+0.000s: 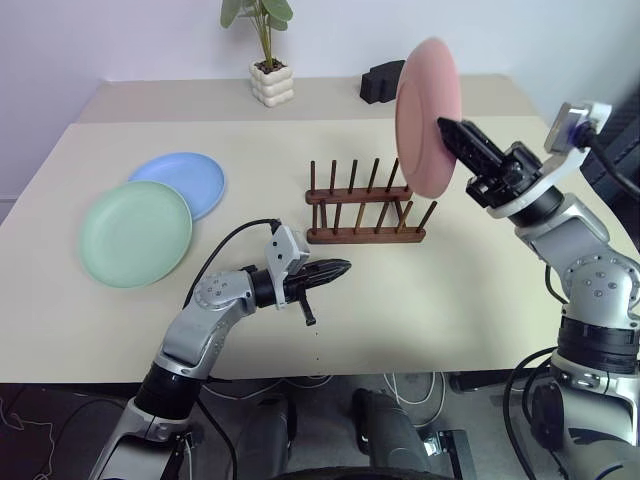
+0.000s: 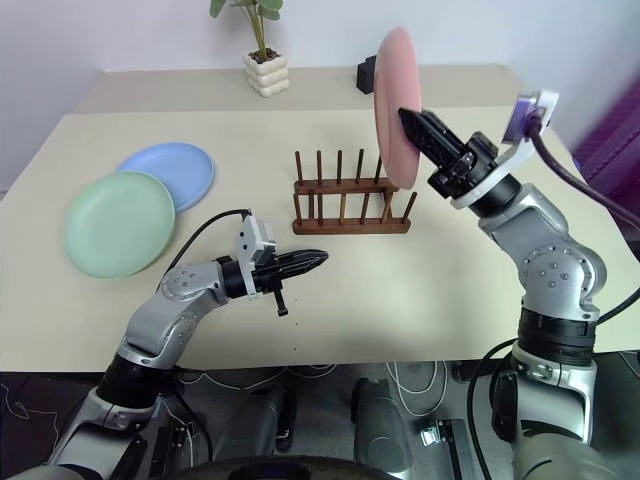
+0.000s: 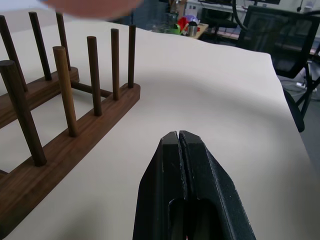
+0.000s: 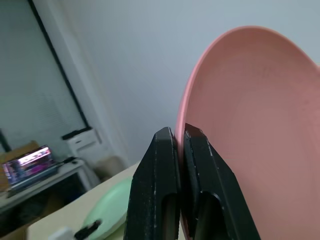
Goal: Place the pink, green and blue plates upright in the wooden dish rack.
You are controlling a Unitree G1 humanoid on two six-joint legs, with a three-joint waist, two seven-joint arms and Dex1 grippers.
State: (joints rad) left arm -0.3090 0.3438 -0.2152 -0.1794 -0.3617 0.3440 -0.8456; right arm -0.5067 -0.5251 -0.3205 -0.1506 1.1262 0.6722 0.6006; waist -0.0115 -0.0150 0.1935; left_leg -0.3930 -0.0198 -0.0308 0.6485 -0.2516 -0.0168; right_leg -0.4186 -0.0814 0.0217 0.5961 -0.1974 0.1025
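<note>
The pink plate (image 1: 428, 115) hangs upright in the air above the right end of the wooden dish rack (image 1: 365, 236), its rim pinched by my right gripper (image 1: 447, 128), which is shut on it. The rack's pegs hold nothing. The green plate (image 1: 135, 234) lies flat at the table's left, overlapping the blue plate (image 1: 185, 180) behind it. My left gripper (image 1: 343, 267) hovers in front of the rack's near rail, shut and empty, pointing right. The left wrist view shows its closed fingers (image 3: 182, 165) beside the rack (image 3: 75, 125).
A potted plant in a white pot (image 1: 271, 82) and a black block (image 1: 382, 82) stand at the back of the table. The table's front edge (image 1: 330, 372) runs just below my left arm. A chair and desks show past the table's end in the left wrist view.
</note>
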